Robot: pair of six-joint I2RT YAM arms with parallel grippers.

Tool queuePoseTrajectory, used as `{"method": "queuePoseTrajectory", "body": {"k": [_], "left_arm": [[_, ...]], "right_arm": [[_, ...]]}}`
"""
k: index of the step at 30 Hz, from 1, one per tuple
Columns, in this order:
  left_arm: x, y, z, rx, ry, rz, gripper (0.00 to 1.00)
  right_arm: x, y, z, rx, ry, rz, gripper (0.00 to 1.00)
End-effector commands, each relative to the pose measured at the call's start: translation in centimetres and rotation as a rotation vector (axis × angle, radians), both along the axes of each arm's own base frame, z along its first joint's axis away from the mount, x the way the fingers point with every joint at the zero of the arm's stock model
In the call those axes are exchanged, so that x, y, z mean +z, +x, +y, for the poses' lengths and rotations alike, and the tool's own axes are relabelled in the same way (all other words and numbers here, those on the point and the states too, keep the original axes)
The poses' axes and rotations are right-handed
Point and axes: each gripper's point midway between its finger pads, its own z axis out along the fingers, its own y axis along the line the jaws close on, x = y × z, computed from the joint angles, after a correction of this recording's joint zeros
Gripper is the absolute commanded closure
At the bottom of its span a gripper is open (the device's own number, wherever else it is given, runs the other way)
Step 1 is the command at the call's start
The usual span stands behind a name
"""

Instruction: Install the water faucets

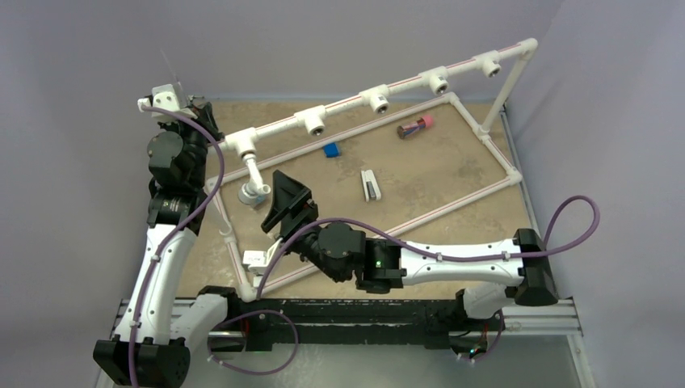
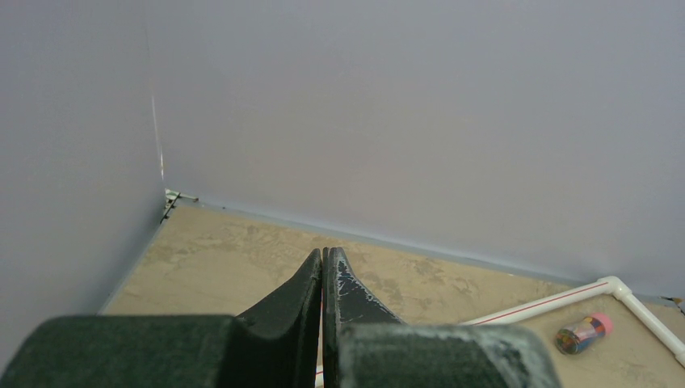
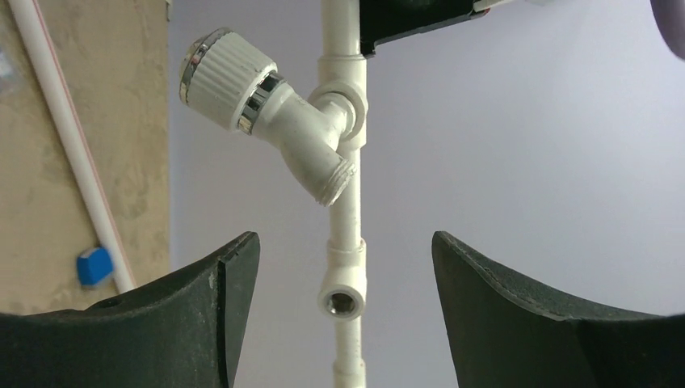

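Note:
One white water faucet (image 1: 253,187) hangs from the leftmost T fitting (image 1: 241,144) of the raised pipe rail. In the right wrist view the faucet (image 3: 295,133) shows its ribbed round knob (image 3: 224,77) and open spout end, joined to the fitting (image 3: 343,97). My right gripper (image 1: 284,204) is open and empty just right of the faucet, not touching it. In its own view the right gripper (image 3: 341,242) frames an empty T socket (image 3: 343,301) farther along the rail. My left gripper (image 1: 206,117) is shut on nothing at the table's back left; its fingers (image 2: 325,267) are pressed together.
The rail carries several more empty T fittings (image 1: 378,100). Inside the pipe frame (image 1: 452,206) lie a blue block (image 1: 330,149), a flat white-and-black piece (image 1: 370,184) and a coloured cylinder (image 1: 414,127). The small white part (image 1: 260,259) by the frame's front left is the right arm's wrist camera housing.

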Motion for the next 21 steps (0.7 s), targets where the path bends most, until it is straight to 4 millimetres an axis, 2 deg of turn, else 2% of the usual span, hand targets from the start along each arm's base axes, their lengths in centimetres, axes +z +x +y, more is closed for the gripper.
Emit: {"method": "queuePoseTrajectory", "body": {"k": [1, 10, 21], "left_arm": [[-11.5, -0.9, -2.1, -0.104, 0.013, 0.387, 1.00], [-11.6, -0.9, -2.2, -0.109, 0.009, 0.387, 1.00], [-11.5, -1.0, -2.3, -0.111, 0.009, 0.385, 1.00]], "right_arm": [[1.4, 0.1, 0.0, -0.056, -0.060, -0.164, 0.22], [0.5, 0.1, 2.7, -0.069, -0.107, -0.199, 0.23], [0.2, 0.3, 4.8, -0.079, -0.105, -0.222, 0.24]]}}
